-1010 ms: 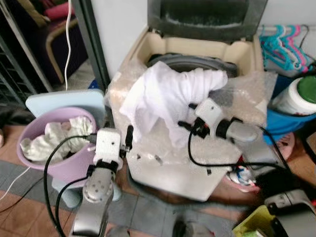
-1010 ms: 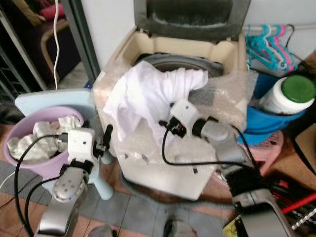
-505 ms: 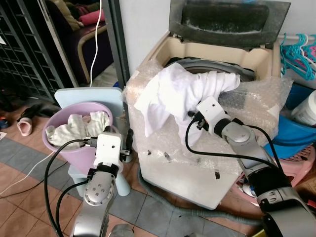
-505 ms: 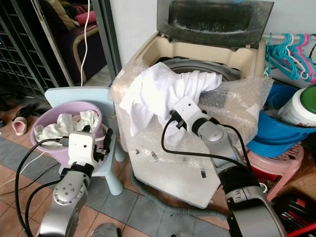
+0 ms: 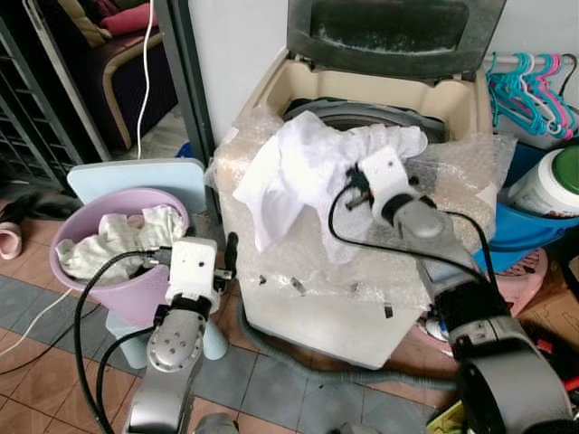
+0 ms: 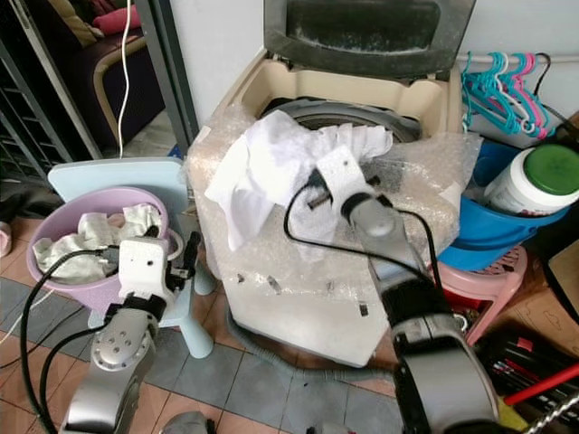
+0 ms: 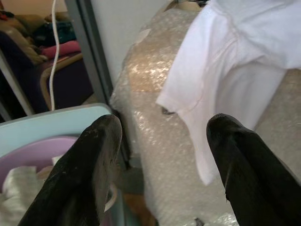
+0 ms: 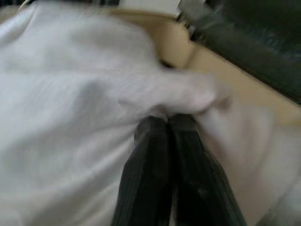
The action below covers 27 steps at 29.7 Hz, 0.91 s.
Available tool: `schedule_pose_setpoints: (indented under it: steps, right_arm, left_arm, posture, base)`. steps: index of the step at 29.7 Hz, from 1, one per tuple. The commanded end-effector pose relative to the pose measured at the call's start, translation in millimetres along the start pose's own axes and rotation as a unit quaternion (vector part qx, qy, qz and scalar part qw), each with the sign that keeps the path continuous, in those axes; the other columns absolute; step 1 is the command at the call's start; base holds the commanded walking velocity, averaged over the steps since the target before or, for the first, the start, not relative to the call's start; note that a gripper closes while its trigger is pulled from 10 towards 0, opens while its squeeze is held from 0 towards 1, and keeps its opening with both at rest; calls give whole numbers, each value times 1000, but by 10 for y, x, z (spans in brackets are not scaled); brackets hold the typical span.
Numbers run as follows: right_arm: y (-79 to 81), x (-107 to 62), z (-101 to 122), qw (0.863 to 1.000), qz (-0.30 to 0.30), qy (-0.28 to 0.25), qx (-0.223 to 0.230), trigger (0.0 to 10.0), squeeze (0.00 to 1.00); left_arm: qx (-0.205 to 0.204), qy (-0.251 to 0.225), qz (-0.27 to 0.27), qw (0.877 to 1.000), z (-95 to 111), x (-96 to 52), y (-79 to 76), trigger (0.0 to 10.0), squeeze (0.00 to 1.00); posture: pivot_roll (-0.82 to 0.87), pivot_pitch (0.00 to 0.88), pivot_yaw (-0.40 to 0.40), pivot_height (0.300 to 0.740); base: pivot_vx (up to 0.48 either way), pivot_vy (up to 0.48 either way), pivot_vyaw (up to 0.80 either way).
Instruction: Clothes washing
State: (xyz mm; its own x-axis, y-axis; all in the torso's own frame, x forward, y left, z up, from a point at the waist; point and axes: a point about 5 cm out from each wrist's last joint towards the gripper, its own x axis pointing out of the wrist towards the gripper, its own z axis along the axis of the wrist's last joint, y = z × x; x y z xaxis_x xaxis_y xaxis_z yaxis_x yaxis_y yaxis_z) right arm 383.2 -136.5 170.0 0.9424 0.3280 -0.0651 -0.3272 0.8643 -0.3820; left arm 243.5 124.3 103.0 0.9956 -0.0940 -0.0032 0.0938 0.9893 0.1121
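A white garment lies bunched over the front rim of the top-loading washing machine, part of it reaching toward the drum. The machine's lid stands open. My right gripper is pressed into the garment on the rim. In the right wrist view its fingers are shut together, with white cloth at their tips. My left gripper is held low in front of the machine, open and holding nothing. A purple basin with more white clothes sits to the left.
Bubble wrap covers the machine's body. The basin rests on a light blue stool. A blue bucket holding a green-lidded jar, some hangers and a pink stool crowd the right. A grey hose runs across the tiled floor.
The view has shifted. My right gripper has moved up along the rim toward the drum, and the garment is bunched higher. My left arm stays low beside the basin.
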Motion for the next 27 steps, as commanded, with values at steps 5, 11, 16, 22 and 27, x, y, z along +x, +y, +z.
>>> schedule_pose_setpoints:
  steps: [5,11,16,22,27]
  right_arm:
    - [-259,221,588,995,-63,-77,22,0,0]
    - [-759,138,1265,962,-177,-205,22,0,0]
    - [-1057,-44,1365,936,-256,-241,-23,0,0]
    - [-852,-25,916,965,-167,-202,3,10000,0]
    - [-370,-114,328,992,32,-123,11,10000,1000]
  left_arm:
    - [5,1,8,1000,4,40,15,10000,0]
    - [2,2,19,1000,-7,42,24,10000,0]
    - [2,4,32,999,-23,44,44,10000,0]
    - [1,-3,29,1000,-3,56,28,10000,0]
    - [1,0,23,1000,-14,59,28,10000,0]
  posture:
    - [32,0,12,740]
    - [35,0,-4,740]
    - [31,0,-9,740]
    - [21,0,-1,740]
    - [8,0,13,740]
  base:
    - [0,0,0]
    - [0,0,0]
    - [0,0,0]
    - [0,0,0]
    - [0,0,0]
